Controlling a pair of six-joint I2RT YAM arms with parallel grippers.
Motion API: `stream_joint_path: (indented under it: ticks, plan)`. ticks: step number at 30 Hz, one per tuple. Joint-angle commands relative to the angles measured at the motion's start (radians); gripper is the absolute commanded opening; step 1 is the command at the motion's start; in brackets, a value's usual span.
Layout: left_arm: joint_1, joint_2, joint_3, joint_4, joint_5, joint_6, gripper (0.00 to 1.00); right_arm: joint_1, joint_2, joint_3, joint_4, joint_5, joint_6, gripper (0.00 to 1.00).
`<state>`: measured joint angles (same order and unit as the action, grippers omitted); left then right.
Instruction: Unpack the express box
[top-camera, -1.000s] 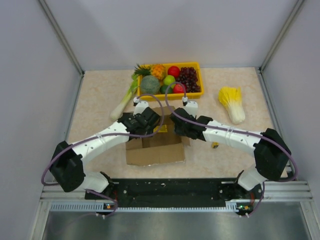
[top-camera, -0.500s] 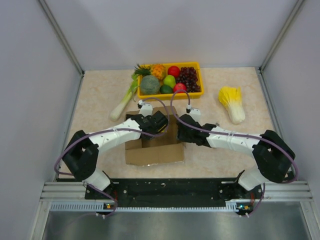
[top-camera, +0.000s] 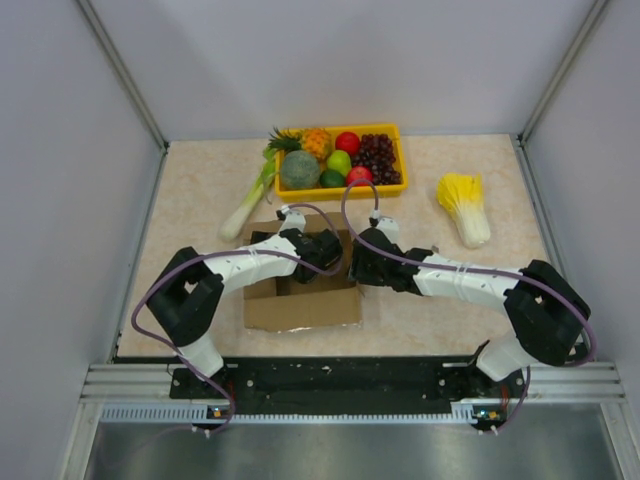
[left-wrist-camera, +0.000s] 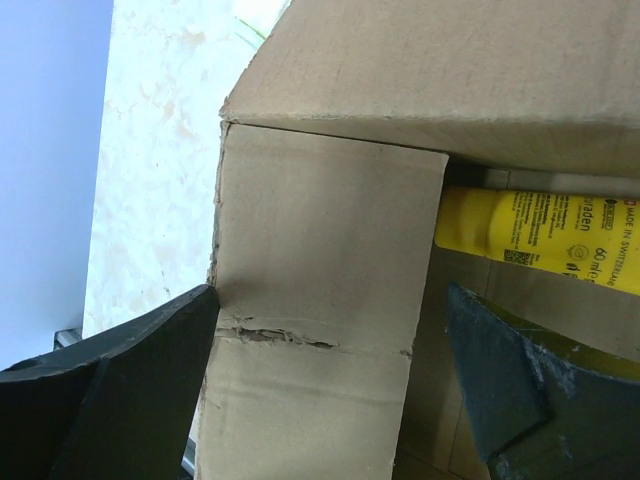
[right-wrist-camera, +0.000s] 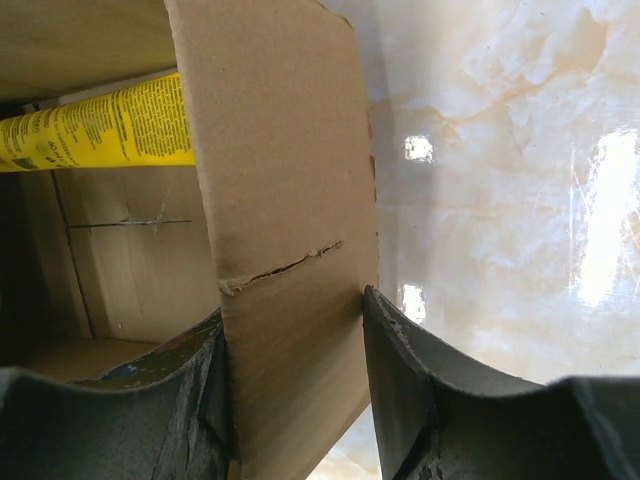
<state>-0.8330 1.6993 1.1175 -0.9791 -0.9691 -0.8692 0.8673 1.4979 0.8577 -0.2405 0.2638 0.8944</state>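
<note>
– Jaws on the left gripper (left-wrist-camera: 330, 340), how do they stand?
– Spread as wide as they go, holding nothing. One flap of the express box (top-camera: 300, 308) sits between them. The outer finger (left-wrist-camera: 130, 380) touches its edge, and the inner one hangs apart from it, inside the carton.
– And the box itself?
– On the table (top-camera: 190, 200), near the arm bases and midway between the two arms, with its top flaps open. The grippers are apart, one at each side flap.
– The right gripper (right-wrist-camera: 295, 380)?
– Narrowing around the box's right-hand flap, with a pad (right-wrist-camera: 420, 390) on each side but not yet pressed against both faces. It is closing on cardboard and nothing else.
– So how far along?
– Opening looks done; emptying does not. A yellow tube (left-wrist-camera: 540, 235) lies inside against the far wall, and both wrist views show it. Whether anything else is in there I can't tell, since the inside is dark and mostly hidden.
– What's left, then?
– By my reckoning: get the flaps out of the way, reach in for the tube, and lift it out onto the table.
</note>
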Motion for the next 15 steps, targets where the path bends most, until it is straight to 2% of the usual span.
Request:
stream_joint_path:
  ticks: [1, 15]
  plan:
    - [0.002, -0.052, 0.021, -0.055, -0.048, -0.105, 0.99, -0.013, -0.004, 0.001, 0.052, -0.018, 0.021, 0.45]
    - [0.002, -0.105, 0.018, -0.090, -0.108, -0.111, 0.99, -0.024, 0.012, 0.007, 0.047, -0.034, 0.029, 0.43]
